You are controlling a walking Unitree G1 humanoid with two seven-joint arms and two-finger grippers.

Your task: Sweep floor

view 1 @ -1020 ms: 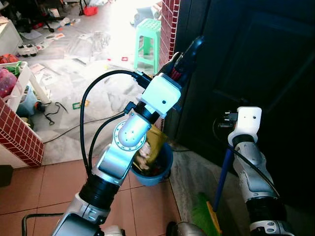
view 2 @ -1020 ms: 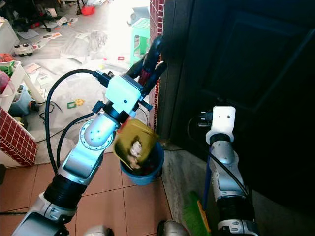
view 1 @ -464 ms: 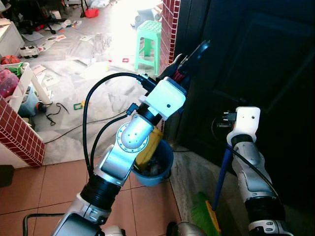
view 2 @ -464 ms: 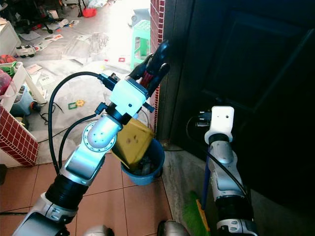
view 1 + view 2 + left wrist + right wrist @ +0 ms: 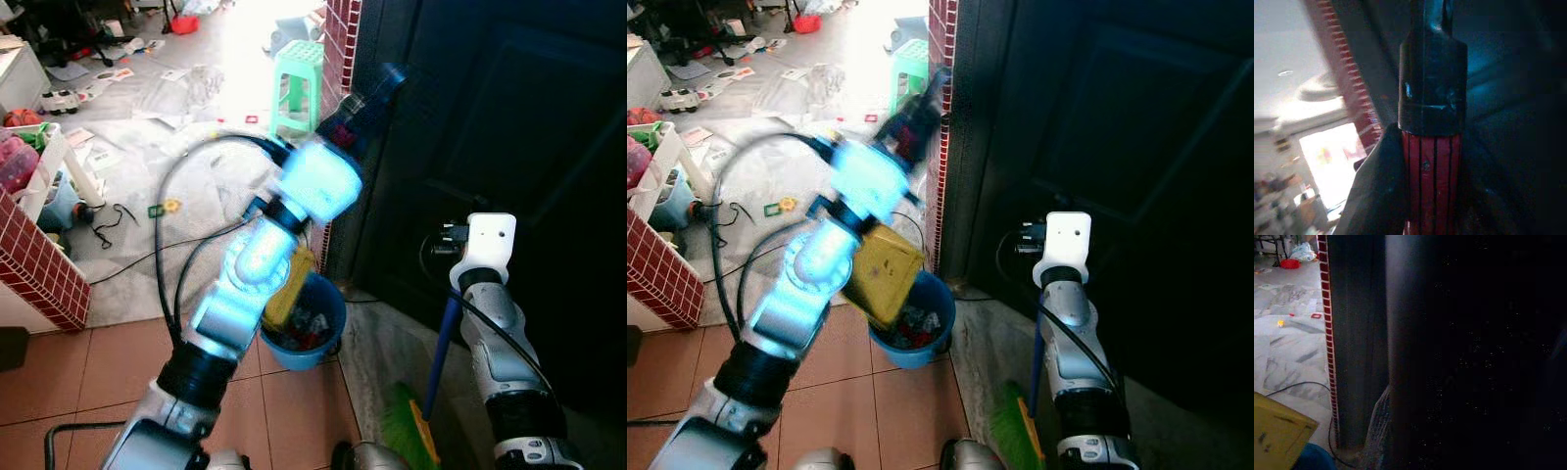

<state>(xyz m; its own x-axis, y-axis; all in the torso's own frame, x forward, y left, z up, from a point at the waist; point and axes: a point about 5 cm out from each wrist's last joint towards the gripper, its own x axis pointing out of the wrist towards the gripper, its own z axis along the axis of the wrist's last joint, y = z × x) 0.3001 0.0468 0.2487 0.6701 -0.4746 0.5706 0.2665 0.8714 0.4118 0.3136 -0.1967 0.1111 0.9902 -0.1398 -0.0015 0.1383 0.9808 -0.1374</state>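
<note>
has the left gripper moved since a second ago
Yes. The left gripper, shut on the red-and-black dustpan handle, has swung toward the green stool, tipping the yellow dustpan over the blue bucket.

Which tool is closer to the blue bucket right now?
Left. The left tool is raised above the blue bucket, holding the red handle of the yellow dustpan tipped over it. The right tool stands off to the bucket's right, by the blue broom handle.

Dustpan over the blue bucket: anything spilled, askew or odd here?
No spill is visible. The left gripper holds the yellow dustpan tipped steeply over the blue bucket, which holds debris. Beyond, papers and a black cable litter the marble floor.
</note>
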